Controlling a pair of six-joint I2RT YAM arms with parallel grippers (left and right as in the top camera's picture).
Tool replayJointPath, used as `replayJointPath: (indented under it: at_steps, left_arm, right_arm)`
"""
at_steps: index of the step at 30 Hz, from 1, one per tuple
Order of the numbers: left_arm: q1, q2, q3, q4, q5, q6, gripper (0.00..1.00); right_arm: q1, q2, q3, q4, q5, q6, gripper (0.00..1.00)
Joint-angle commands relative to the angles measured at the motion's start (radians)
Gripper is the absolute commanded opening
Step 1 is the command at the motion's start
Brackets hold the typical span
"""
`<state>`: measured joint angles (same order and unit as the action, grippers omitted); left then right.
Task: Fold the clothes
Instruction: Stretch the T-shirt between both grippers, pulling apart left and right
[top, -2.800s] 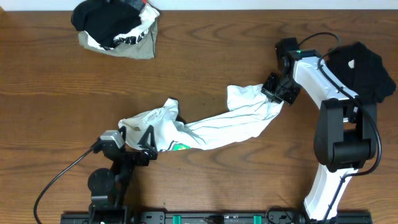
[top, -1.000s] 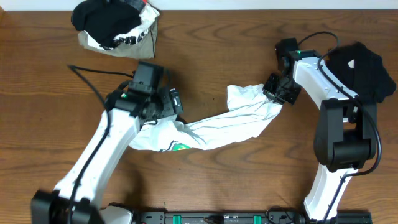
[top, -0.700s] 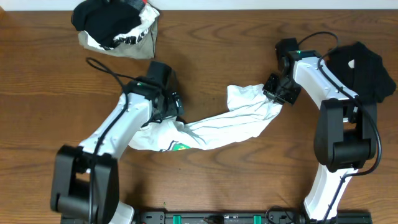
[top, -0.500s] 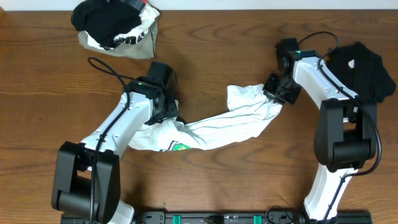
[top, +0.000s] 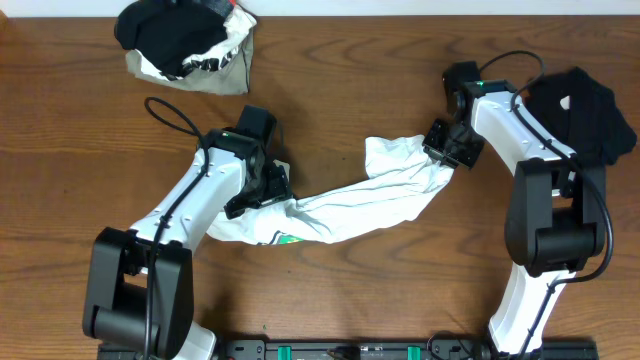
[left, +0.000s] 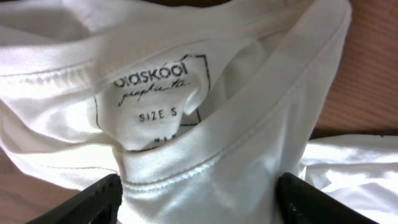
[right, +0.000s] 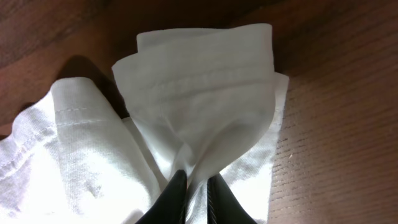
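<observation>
White shirt lies bunched in a band across the middle of the bench. Right gripper, at its 2 o'clock end: jaws pinched narrow on a fold of cloth. Left gripper, at its 9 o'clock end: jaws spread wide, straddling the labelled collar, not clamped.

The left arm, folded at the front edge of the desk 2.8 s ago, has swung out over the middle. It first reached past the left end of the white T-shirt toward the back edge, then drew back. The left pincer has now settled over the collar, fingers spread either side. That shirt end now lies partly under the arm.
</observation>
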<state>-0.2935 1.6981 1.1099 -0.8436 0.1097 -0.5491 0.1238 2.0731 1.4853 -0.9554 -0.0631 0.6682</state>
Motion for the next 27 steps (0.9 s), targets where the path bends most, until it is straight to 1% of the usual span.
replayJointPath:
  at_steps: [1, 3, 5, 6, 8, 10, 11, 13, 16, 20, 27]
  left_arm:
    - [0.002, -0.003, 0.014, -0.007, 0.011, 0.001, 0.82]
    - [0.002, -0.003, 0.013, -0.005, 0.011, 0.000, 0.81]
    - [0.002, -0.003, 0.013, -0.005, 0.011, -0.003, 0.70]
    - [0.002, -0.003, 0.013, -0.005, 0.011, -0.003, 0.60]
    - [0.002, -0.003, 0.013, -0.005, 0.011, -0.003, 0.36]
    - [0.002, -0.003, 0.013, -0.004, 0.011, -0.002, 0.10]
    - [0.002, -0.003, 0.013, -0.003, 0.010, -0.002, 0.06]
    - [0.002, -0.004, 0.013, 0.004, 0.011, -0.002, 0.06]
    - [0.002, -0.017, 0.021, 0.011, 0.011, -0.002, 0.06]
    - [0.002, -0.073, 0.065, 0.010, 0.011, 0.036, 0.06]
    - [0.002, -0.257, 0.125, -0.038, 0.010, 0.048, 0.06]
  right_arm:
    - [0.008, 0.015, -0.003, 0.002, 0.006, -0.014, 0.11]
    - [0.008, 0.015, -0.003, 0.002, 0.006, -0.014, 0.11]
    - [0.008, 0.015, -0.003, 0.001, 0.006, -0.014, 0.11]
    - [0.008, 0.015, -0.003, 0.000, 0.006, -0.014, 0.11]
    - [0.008, 0.015, -0.003, -0.002, 0.006, -0.014, 0.11]
    - [0.008, 0.015, -0.003, -0.004, 0.006, -0.014, 0.08]
    - [0.008, 0.015, -0.003, -0.005, 0.007, -0.014, 0.07]
    - [0.008, 0.015, -0.003, -0.006, 0.007, -0.014, 0.01]
    - [0.008, 0.005, -0.001, -0.006, 0.006, -0.015, 0.01]
    - [0.006, -0.047, 0.002, -0.005, 0.007, -0.023, 0.01]
    - [-0.009, -0.222, 0.002, -0.034, 0.008, -0.037, 0.01]
